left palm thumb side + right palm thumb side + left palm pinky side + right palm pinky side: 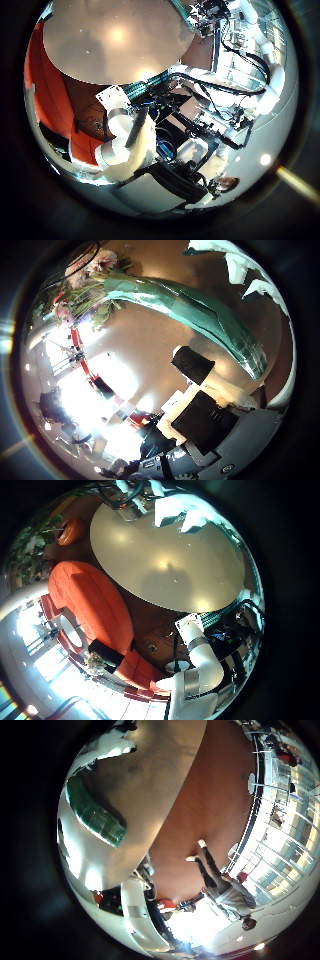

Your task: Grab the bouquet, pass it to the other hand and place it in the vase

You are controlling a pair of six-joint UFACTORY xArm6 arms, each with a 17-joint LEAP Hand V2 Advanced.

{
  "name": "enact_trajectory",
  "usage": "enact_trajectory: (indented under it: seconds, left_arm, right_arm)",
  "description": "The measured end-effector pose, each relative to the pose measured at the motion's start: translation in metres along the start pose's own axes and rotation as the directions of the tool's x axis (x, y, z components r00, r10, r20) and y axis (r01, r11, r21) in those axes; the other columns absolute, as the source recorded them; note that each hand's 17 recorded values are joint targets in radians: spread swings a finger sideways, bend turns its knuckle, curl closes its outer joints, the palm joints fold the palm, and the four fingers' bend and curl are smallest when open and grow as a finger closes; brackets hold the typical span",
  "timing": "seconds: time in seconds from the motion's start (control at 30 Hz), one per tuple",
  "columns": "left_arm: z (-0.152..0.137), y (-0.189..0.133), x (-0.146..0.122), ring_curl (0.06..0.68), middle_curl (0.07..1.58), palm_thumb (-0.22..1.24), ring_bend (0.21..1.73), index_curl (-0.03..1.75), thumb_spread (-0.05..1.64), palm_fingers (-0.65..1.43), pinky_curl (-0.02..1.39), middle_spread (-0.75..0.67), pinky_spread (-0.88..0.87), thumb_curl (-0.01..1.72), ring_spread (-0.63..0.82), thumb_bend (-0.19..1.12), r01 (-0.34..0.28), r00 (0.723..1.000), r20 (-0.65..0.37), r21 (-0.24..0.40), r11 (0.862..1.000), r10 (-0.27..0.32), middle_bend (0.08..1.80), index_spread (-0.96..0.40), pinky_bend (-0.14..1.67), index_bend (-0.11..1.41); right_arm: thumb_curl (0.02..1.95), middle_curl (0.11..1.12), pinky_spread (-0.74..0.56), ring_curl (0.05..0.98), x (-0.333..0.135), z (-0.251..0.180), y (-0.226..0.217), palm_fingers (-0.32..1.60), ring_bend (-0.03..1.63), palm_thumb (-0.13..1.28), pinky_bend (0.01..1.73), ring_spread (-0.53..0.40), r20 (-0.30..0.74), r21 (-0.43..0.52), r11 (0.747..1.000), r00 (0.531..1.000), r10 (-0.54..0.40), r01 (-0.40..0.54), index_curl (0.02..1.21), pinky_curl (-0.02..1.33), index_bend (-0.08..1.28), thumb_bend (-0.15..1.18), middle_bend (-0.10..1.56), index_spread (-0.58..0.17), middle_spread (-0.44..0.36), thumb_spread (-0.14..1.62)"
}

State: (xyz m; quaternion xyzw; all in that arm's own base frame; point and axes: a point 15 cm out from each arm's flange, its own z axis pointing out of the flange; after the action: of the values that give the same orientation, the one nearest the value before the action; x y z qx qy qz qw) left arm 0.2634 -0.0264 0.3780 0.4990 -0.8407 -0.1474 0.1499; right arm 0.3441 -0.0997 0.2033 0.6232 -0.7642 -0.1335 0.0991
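The bouquet (150,295) fills much of the right thumb side palm view, so it is close to my right hand (250,275). Its flowers (85,275) point away from the palm, and its wrapped stems (225,330) run under the straight fingertips (265,290). The thumb (195,365) stands just short of the wrap, and I see no finger curled round it. The wrap (95,815) also shows over the table (170,760) in the right little finger side view. My left hand (180,510) hangs above the round table (165,565), fingers relaxed and holding nothing. No vase can be made out.
Padded seats (95,605) curve round the table's edge below the left hand. A white arm (200,670) reaches in beside them. Stands and equipment (215,120) crowd the floor past the table (110,40). Windows (275,810) lie beyond the bare floor (215,810).
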Motion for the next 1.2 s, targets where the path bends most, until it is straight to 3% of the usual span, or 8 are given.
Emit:
enact_trajectory:
  seconds: [0.37,0.73,0.9,1.03,1.13,1.2]
  left_arm:
    - [0.004,0.0,0.0,0.181,0.32,0.3,0.55,0.34,1.2,0.14,0.33,0.35,0.49,0.3,0.49,-0.02,0.0,1.0,-0.003,-0.009,1.0,0.0,0.19,0.0,0.3,0.17]
    - [0.004,0.001,0.0,0.182,0.32,0.3,0.55,0.34,1.2,0.14,0.33,0.35,0.49,0.3,0.49,-0.02,0.0,1.0,-0.004,-0.011,1.0,0.0,0.19,0.0,0.29,0.17]
    - [0.003,0.002,0.0,0.182,0.32,0.3,0.55,0.34,1.2,0.15,0.33,0.35,0.49,0.3,0.49,-0.02,0.0,1.0,-0.004,-0.012,1.0,0.0,0.19,0.0,0.29,0.17]
    - [0.002,0.002,0.002,0.182,0.32,0.3,0.55,0.34,1.2,0.15,0.33,0.35,0.49,0.3,0.49,-0.02,-0.003,1.0,-0.003,-0.009,1.0,0.003,0.19,0.0,0.3,0.17]
    - [0.002,0.001,0.003,0.182,0.32,0.3,0.55,0.34,1.2,0.15,0.33,0.35,0.49,0.31,0.49,-0.02,-0.006,1.0,-0.005,-0.005,1.0,0.006,0.19,0.0,0.3,0.17]
    - [0.002,0.002,0.003,0.182,0.32,0.3,0.55,0.34,1.2,0.15,0.33,0.35,0.49,0.31,0.49,-0.02,-0.006,1.0,-0.005,-0.005,1.0,0.006,0.19,0.0,0.3,0.17]
  right_arm:
    - [0.4,0.71,0.01,0.508,-0.001,0.008,-0.004,0.3,1.03,0.56,1.06,-0.241,-0.002,-0.011,1.0,1.0,0.009,-0.009,0.58,-0.01,0.33,-0.03,0.65,-0.32,-0.187,1.05]
    - [0.41,0.7,0.05,0.494,-0.001,0.023,-0.019,0.32,0.99,0.58,1.03,-0.219,-0.026,0.002,1.0,1.0,0.006,-0.006,0.58,-0.01,0.33,-0.02,0.62,-0.31,-0.167,1.05]
    - [0.41,0.7,0.02,0.495,-0.007,0.05,-0.004,0.38,1.01,0.62,1.02,-0.236,-0.059,-0.054,0.999,0.998,-0.005,0.002,0.58,-0.01,0.33,-0.02,0.63,-0.32,-0.176,1.05]
    - [0.42,0.72,-0.17,0.5,-0.002,0.055,-0.004,0.75,1.1,0.66,1.15,-0.28,-0.112,-0.068,0.998,0.994,-0.011,0.003,0.58,0.02,0.31,-0.01,0.68,-0.384,-0.225,1.03]
    - [0.44,0.75,-0.32,0.513,0.0,0.056,-0.004,1.03,1.13,0.73,1.25,-0.282,-0.133,-0.07,0.998,0.991,-0.012,0.003,0.63,0.08,0.37,-0.01,0.73,-0.435,-0.25,1.02]
    - [0.46,0.79,-0.35,0.541,0.001,0.052,-0.005,1.16,1.16,0.78,1.29,-0.271,-0.137,-0.06,0.998,0.991,-0.01,0.002,0.7,0.12,0.46,0.0,0.78,-0.452,-0.259,1.01]
